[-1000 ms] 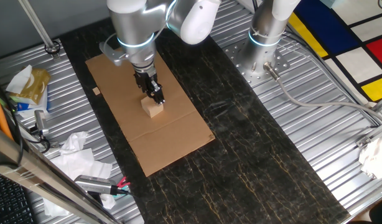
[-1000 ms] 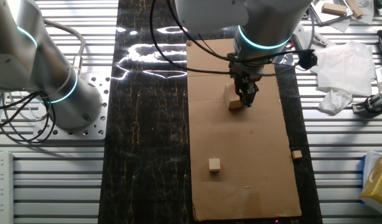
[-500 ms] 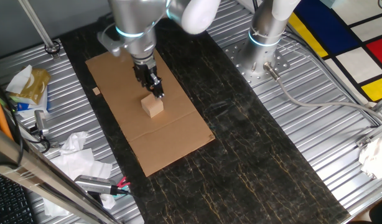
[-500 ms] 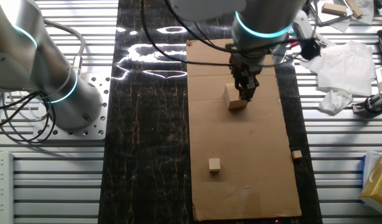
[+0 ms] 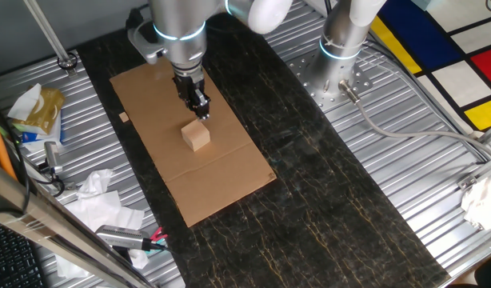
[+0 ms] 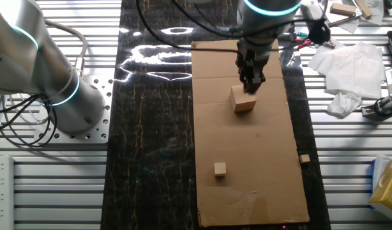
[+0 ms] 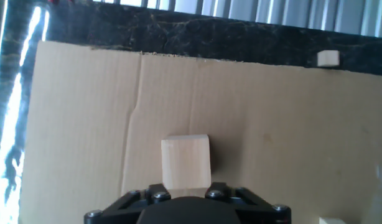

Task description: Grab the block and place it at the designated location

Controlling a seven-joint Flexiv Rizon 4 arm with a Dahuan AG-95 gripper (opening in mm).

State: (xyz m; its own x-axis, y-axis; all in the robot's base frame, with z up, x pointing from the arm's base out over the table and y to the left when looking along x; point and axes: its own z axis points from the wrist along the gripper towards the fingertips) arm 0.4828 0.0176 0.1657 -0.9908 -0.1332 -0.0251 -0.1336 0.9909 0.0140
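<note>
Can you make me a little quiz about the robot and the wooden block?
1. True or false: the gripper is holding the block up in the air.
2. What is the block sitting on? A) the cardboard sheet B) the bare metal table C) crumpled paper
3. Fill in: the smaller cube lies on the same ____ as the block.

Key: 1 false, the block sits flat on the sheet. 2 A. 3 cardboard sheet.
</note>
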